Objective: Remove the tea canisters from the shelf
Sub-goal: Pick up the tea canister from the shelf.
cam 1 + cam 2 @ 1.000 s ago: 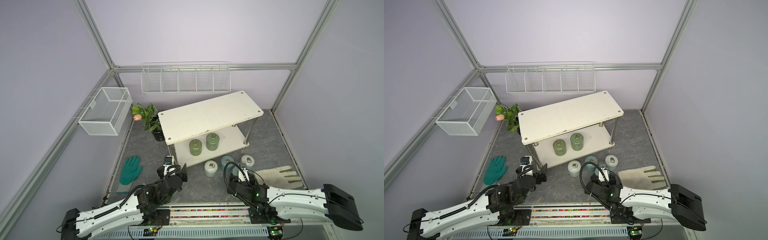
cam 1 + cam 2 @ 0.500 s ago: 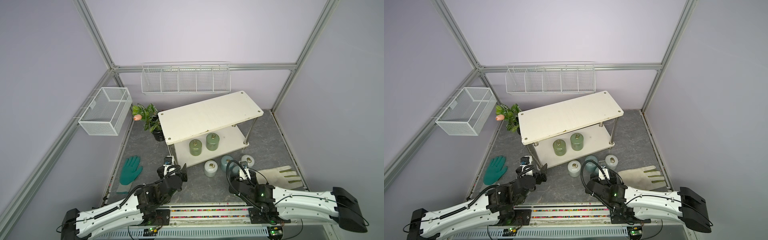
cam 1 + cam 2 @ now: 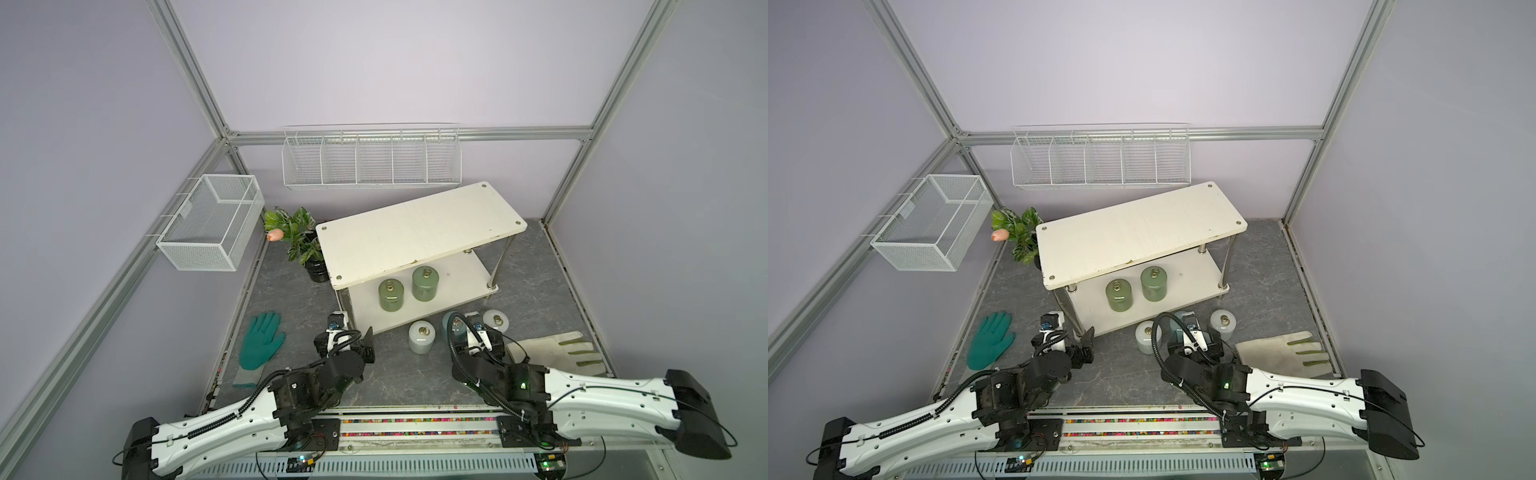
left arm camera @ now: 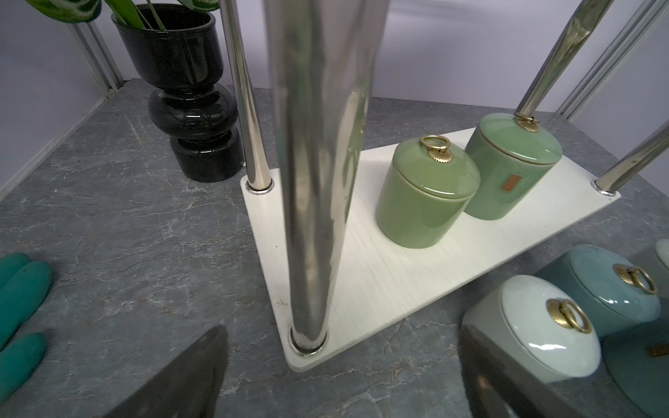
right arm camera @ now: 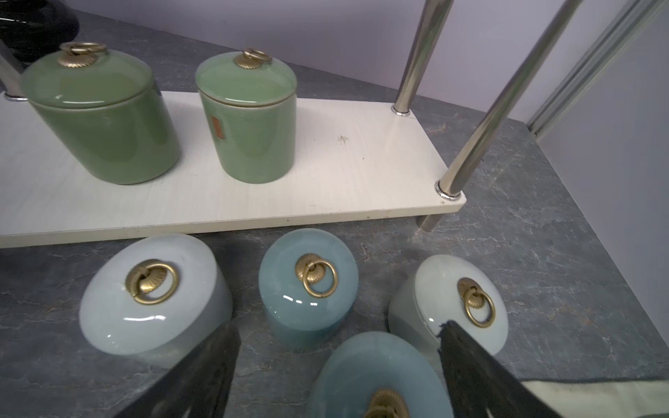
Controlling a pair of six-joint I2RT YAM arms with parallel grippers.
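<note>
Two olive green tea canisters [image 3: 390, 295] [image 3: 424, 283] stand on the lower tier of the cream shelf [image 3: 415, 232]. On the floor in front of it stand a white canister [image 3: 422, 336], a pale blue one [image 3: 451, 328] and another white one [image 3: 496, 321]. My right gripper [image 5: 338, 333] hangs open over a second pale blue canister [image 5: 373, 372], with a gap showing beside one finger. My left gripper [image 4: 342, 347] is wide open and holds nothing, low at the shelf's near left corner, facing a chrome leg [image 4: 318, 181].
A black pot with a leafy plant [image 3: 316, 270] stands left of the shelf. A teal glove [image 3: 262, 340] lies on the floor at the left and a pale glove [image 3: 557, 353] at the right. Two white wire baskets [image 3: 212, 228] [image 3: 370, 160] hang on the walls.
The rear part of the right arm has swung lower and outward, while its gripper stays over the canisters in front of the shelf. The left arm has not moved.
</note>
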